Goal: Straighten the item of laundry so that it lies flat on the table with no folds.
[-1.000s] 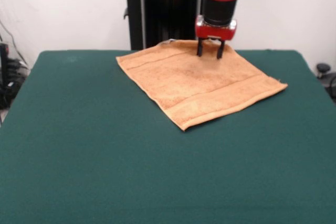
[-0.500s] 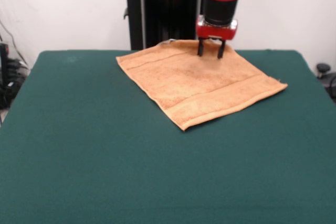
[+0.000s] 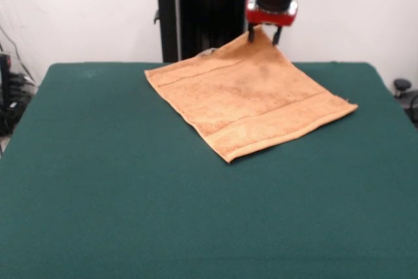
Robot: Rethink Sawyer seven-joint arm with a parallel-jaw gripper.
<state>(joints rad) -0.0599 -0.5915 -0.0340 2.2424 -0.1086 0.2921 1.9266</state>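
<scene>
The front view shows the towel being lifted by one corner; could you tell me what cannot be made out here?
- The towel's underside and the table beneath its raised corner: hidden by the cloth itself.
- How the cloth hangs at the open gripper: too small to tell.
- The upper arm: cut off at the top.

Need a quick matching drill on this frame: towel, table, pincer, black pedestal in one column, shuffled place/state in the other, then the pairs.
Things:
1. towel
2. table
3. pincer
4. black pedestal

States:
A. covered in dark green cloth
B. stands behind the table's far edge
C. orange-tan, one corner lifted off the table
D. open at a raised corner of fabric

Pairs: 1-C, 2-A, 3-D, 4-B
</scene>
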